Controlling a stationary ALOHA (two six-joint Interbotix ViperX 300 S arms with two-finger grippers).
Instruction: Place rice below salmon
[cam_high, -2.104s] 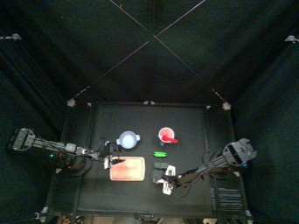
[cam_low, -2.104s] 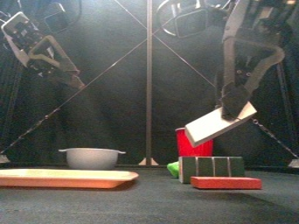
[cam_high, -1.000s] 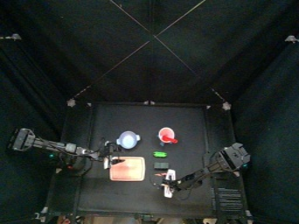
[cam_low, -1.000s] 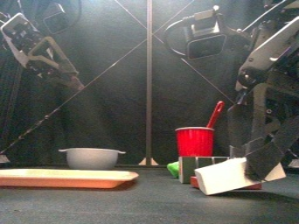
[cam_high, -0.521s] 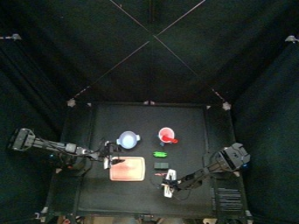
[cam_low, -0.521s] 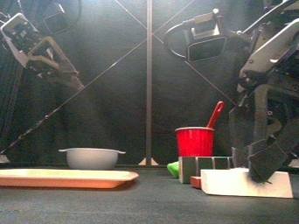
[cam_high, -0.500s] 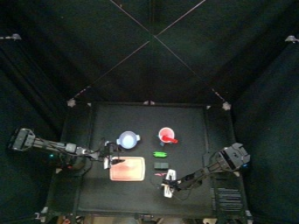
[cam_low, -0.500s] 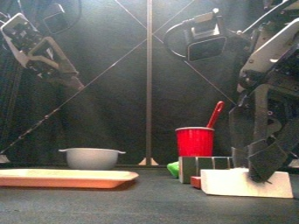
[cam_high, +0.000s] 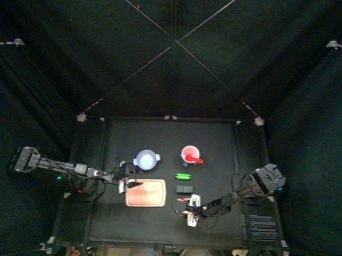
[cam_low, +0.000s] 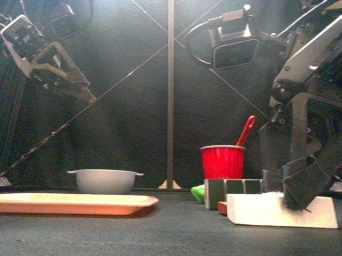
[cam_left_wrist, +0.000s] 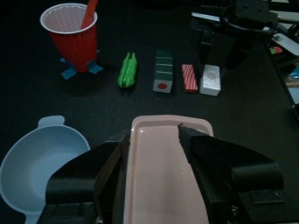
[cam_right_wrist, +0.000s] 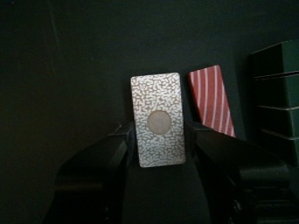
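— Which step is the robot on?

— The placing itself, by the look of it. The right gripper (cam_right_wrist: 160, 140) has its jaws closed on the sides of the rice (cam_right_wrist: 160, 119), a speckled white block, and in the front view that block lies flat on the table (cam_low: 120, 235), just in front of the salmon (cam_right_wrist: 219, 101).

— So the rice is where the task wants it?

— Judging from the right wrist view, yes: rice and red-striped salmon lie side by side, very close, though whether they touch cannot be told. The salmon sits next to the dark green pieces (cam_left_wrist: 163, 73), so the rice ends the row on the near side.

— And the next move?

— Probably to let go and lift straight up, without dragging the block or nudging the salmon beside it.

— What is the left arm doing?

— The left gripper (cam_left_wrist: 156, 157) hangs over the near end of the pink tray (cam_left_wrist: 160, 175). It is not holding the tray, only above it.

— What else is on the table?

— A red cup (cam_low: 225, 161) with a red stick in it, a pale bowl (cam_low: 104, 180) to the left, and a green piece (cam_left_wrist: 129, 69) between cup and row. The surface is matte black, ringed by black curtains (cam_high: 80, 60), with crossed cords overhead.
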